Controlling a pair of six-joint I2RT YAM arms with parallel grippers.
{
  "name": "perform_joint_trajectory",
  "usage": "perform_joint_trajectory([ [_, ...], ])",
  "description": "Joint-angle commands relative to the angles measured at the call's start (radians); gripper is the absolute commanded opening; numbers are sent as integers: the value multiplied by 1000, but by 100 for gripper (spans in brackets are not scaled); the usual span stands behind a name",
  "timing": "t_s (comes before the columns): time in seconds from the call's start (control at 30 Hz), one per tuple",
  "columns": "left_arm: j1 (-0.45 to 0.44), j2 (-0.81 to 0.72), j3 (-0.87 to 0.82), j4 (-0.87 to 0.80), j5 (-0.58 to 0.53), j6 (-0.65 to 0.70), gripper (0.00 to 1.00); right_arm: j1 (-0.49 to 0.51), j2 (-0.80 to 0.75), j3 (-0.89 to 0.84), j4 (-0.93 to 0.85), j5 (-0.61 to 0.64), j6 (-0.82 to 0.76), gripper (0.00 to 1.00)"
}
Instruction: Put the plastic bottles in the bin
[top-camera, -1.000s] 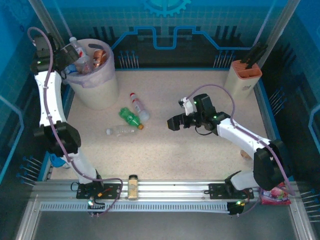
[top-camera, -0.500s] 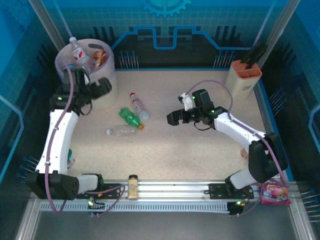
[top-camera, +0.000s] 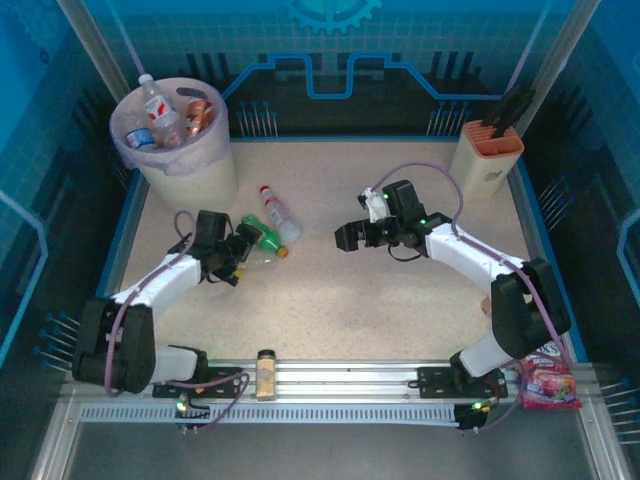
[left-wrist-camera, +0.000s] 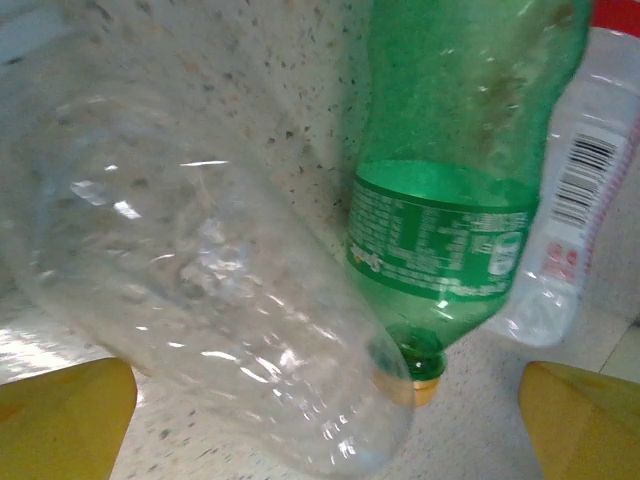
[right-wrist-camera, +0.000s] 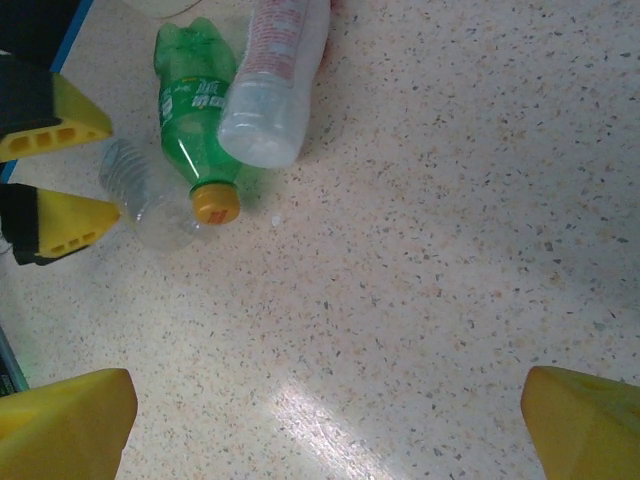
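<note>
Spread wide, left hand straddles clear bottle, which lies crosswise on desk. Green bottle lies against it, orange cap pointing near-right. White-labelled bottle lies beside that. The right hand is spread, empty, well apart. Bin far-left, with more bottles inside.

Holds the left gripper low, jaws spread wide, forearm stretched straight back behind it. Holds the right gripper higher, jaws equally wide, facing the left one, elbow bent behind it.
</note>
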Motion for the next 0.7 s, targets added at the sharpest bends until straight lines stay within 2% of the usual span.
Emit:
perform_joint_trajectory([
  [0.0,-27,75,16,134,17,-149,99,-12,-27,-20,-31,23,8,100],
  [0.13,-29,128,-31,217,2,-235,96,-12,-49,-35,-52,41,-1,100],
  [0.37,-28,138,-55,191,-61,-287,88,-16,-58,-38,-65,54,-14,100],
  [0.53,-28,110,-55,125,-121,-298,70,-15,-49,-30,-59,40,-9,100],
  [0.67,-29,63,-36,48,-157,-270,61,-15,-48,-32,-59,43,-12,100],
])
